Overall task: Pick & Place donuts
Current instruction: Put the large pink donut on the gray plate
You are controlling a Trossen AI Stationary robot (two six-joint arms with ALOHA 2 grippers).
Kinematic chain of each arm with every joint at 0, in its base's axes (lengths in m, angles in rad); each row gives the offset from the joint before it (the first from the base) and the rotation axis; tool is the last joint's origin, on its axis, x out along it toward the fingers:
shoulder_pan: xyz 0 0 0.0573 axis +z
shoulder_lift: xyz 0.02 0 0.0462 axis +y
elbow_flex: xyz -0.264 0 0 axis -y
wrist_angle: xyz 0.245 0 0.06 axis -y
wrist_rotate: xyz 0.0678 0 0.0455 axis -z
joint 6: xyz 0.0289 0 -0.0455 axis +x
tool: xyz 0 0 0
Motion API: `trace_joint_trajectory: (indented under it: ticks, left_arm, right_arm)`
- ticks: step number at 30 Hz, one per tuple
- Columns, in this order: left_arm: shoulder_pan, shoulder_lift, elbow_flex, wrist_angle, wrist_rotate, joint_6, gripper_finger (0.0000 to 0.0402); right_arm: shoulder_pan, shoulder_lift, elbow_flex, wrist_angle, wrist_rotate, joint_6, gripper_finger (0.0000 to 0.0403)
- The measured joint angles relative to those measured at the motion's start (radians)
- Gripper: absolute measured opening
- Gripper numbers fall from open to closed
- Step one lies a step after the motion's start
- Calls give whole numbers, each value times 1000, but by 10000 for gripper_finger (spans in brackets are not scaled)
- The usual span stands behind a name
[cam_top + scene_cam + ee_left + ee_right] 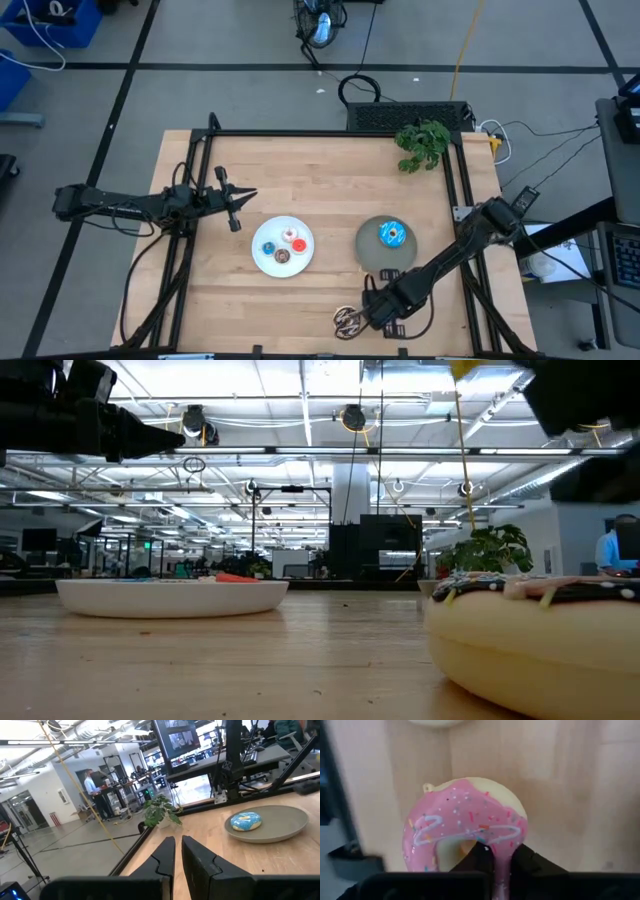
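Observation:
My right gripper [505, 862] is at the table's near edge, shut on the pink donut [465, 822]. In the high view the gripper [375, 310] hides that donut. The chocolate donut with white drizzle [347, 320] lies on the table just left of it and looms close in the low view [530, 640]. The large blue donut [391, 234] rests on the grey plate [368, 255]. Several tiny donuts [283, 246] lie on the white plate [262, 262]. My left gripper [240, 198] hovers left of the white plate, shut and holding nothing. My right gripper pinches the pink donut's ring [502, 852]. One finger [481, 856] sits in the hole and the other finger [532, 860] is outside the rim. The fingers come from above, pointing down. Whether the donut is off the table, I cannot tell.
A small green plant [422, 143] stands at the table's far right corner. Black frame rails [200, 180] run along the table's left and right sides. Bare wood lies between the two plates and across the far half of the table.

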Motion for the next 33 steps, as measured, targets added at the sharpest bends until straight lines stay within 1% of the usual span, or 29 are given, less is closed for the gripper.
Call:
trace_joint_trajectory:
  ticks: [4,8,12,14,16,25,29,33]
  left_arm:
    - [0,0,0,-2,-5,0,40]
    - [0,0,0,-6,-10,1,40]
    - [0,0,0,-5,-11,1,40]
    - [0,0,0,-6,-11,1,40]
    - [0,0,0,-7,-11,1,40]
    - [0,0,0,-13,-11,7,40]
    - [0,0,0,-13,-11,7,40]
    - [0,0,0,-12,-15,8,40]
  right_arm:
    - [-30,-74,3,-120,44,-6,23]
    - [-60,-167,3,-269,103,-25,10]
    - [-100,-254,3,-399,184,-28,7]
    - [-123,-290,3,-432,225,-23,10]
    - [-143,-314,-14,-428,253,-34,10]
    - [-228,-325,-254,-280,217,-87,8]
    - [-260,-333,-302,-207,187,-125,9]
    - [-288,-333,-327,-182,191,-158,9]
